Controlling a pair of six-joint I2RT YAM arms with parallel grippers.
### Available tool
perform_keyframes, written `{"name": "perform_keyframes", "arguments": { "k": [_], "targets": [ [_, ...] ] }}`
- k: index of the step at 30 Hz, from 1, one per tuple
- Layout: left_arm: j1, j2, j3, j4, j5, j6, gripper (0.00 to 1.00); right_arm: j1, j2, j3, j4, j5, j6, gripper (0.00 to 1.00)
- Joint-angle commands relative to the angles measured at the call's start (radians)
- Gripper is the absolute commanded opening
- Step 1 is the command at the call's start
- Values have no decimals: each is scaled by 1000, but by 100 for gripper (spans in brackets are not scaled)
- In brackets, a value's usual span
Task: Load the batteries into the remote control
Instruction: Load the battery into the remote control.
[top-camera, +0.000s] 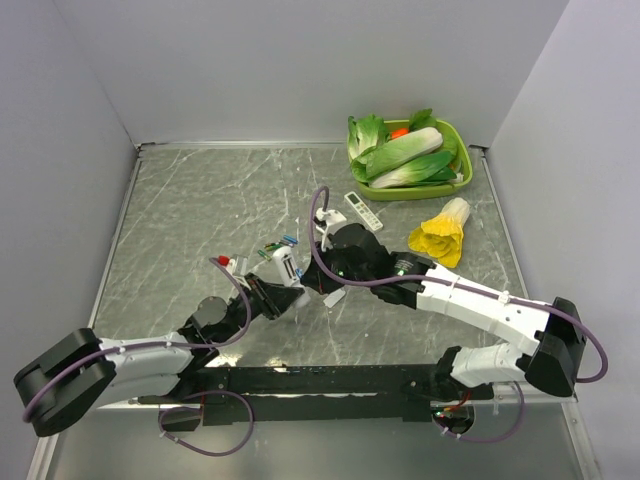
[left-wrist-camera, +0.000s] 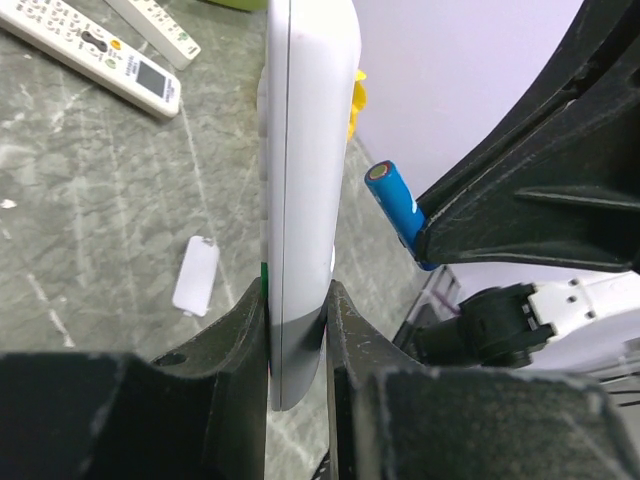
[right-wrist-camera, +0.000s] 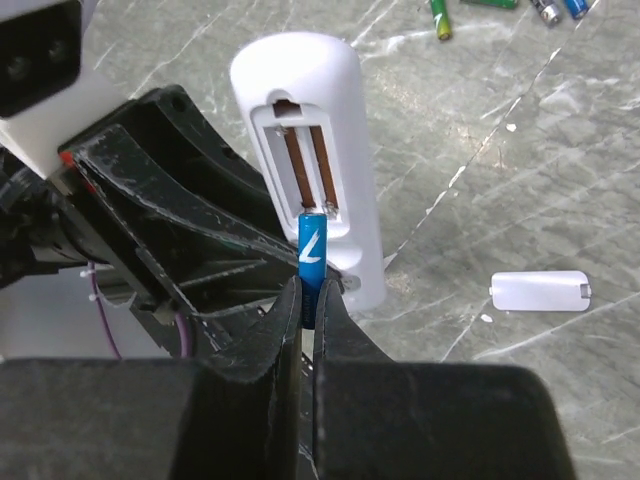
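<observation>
The bench (top-camera: 170, 210) is running between pale walls on its left, far and right sides, and its widest open stretch is lying far-left of the two grippers, which are meeting near the middle. A green tray (top-camera: 430, 190) of toy vegetables is filling the far-right corner, with a yellow-and-white cabbage (top-camera: 442, 232) lying just in front of it. Loose cells (top-camera: 277, 247) are lying just beyond the grippers, and two long white remotes (left-wrist-camera: 90, 50) are lying flat further out.

The left gripper (left-wrist-camera: 297, 295) is clenching the lower end of the remote control (left-wrist-camera: 305, 150), with the open battery bay facing the right gripper. The right gripper (right-wrist-camera: 308, 295) is pinching a blue battery (right-wrist-camera: 311, 250) between its fingertips. In the right wrist view the cell's upper end is lining up with the lower lip of the bay, under the left-hand contact strip. In the left wrist view the cell is sitting just beside the remote's back with a narrow gap showing, so the two are not touching. A small white cover plate (right-wrist-camera: 540, 292) is lying flat on the bench off to one side.
</observation>
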Motion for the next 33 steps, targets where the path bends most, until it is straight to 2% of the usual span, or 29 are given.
{"name": "perform_keyframes", "arguments": {
  "k": [1,7,15,22,33],
  "targets": [
    [1,46,-91,184,2,-94,1,16,19,94,-64,15,15,0],
    [0,77,-97,260,4,-170,1,28,84,197,-177,36,-4,0],
    [-6,33,-86,202,-19,-208,1,45,142,286,-257,44,-7,0],
    [-17,-15,-72,125,-47,-300,1,47,176,347,-308,77,-11,0],
    [-25,24,-66,140,-34,-377,1,47,236,445,-375,61,-39,0]
  ]
}}
